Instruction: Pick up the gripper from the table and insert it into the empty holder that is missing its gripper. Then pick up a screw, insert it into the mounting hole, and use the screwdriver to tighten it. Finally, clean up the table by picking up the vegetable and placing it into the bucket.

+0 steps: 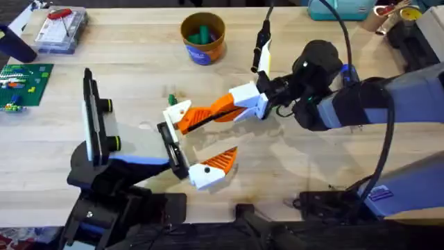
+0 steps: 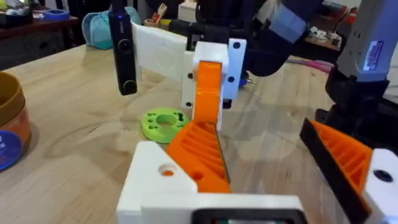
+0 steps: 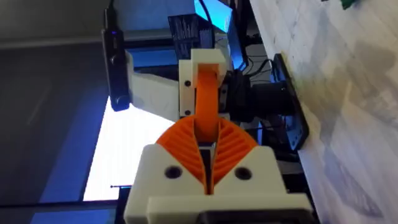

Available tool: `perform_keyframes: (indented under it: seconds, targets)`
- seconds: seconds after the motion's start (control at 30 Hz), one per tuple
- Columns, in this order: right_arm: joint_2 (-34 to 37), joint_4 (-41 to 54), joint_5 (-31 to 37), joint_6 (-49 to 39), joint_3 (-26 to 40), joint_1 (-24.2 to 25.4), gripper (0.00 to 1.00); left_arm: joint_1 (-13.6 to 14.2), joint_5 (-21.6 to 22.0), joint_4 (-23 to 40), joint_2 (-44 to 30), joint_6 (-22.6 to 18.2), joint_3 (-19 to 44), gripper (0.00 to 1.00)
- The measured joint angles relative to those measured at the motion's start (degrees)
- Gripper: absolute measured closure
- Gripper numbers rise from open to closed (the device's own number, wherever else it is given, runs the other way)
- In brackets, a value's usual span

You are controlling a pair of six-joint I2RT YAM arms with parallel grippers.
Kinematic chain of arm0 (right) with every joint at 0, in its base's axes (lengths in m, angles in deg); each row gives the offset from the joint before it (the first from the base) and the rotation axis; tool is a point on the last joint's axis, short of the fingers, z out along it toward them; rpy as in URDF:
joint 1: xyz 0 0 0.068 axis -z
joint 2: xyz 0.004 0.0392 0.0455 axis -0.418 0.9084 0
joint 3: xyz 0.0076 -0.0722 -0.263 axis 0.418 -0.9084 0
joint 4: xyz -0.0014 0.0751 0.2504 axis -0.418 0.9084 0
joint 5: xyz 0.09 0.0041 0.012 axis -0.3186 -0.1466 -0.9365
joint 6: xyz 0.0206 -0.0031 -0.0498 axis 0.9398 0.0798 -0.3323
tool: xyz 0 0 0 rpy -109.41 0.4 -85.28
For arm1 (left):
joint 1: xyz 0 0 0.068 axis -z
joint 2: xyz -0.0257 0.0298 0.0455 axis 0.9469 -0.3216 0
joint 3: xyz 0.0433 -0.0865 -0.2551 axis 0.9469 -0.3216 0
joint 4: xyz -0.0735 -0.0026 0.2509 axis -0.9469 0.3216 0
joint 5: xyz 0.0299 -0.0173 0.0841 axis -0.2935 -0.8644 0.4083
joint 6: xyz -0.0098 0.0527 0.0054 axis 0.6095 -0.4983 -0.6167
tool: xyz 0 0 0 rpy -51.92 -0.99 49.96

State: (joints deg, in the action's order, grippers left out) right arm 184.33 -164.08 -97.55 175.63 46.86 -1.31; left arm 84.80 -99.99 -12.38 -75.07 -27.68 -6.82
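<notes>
My right gripper [image 1: 234, 105] reaches in from the right and is shut on the orange ribbed gripper [image 1: 201, 118]. The gripper's thick end sits at the white holder [image 1: 177, 111] on the far end of my left arm's black jaw bar [image 1: 170, 142]. In the left wrist view the gripper [image 2: 199, 149] lies against the holder [image 2: 155, 180], with the right gripper [image 2: 210, 81] clamped on its tip. My left gripper [image 1: 208, 139] is open, its other orange finger [image 1: 220, 161] apart. The orange-tan bucket [image 1: 202, 38] stands at the back with something green [image 1: 201, 33] in it. Screws sit in the lime-green ring, and the screwdriver is partly in view behind my right arm.
A small green vegetable [image 2: 165, 121] lies on the table just behind the holder. A clear box [image 1: 59, 29] and a green board [image 1: 24, 80] sit at the far left. A teal thing [image 1: 343, 8] and clutter are at the back right.
</notes>
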Motion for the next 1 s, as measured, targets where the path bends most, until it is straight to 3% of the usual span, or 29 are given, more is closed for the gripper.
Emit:
perform_keyframes:
  seconds: [1.0]
  targets:
    - [2.2,0.0,8.7,-1.3,1.2,-1.2,0.976,-0.2,1.2,0.0,0.0,0.1,0.0,0.007]
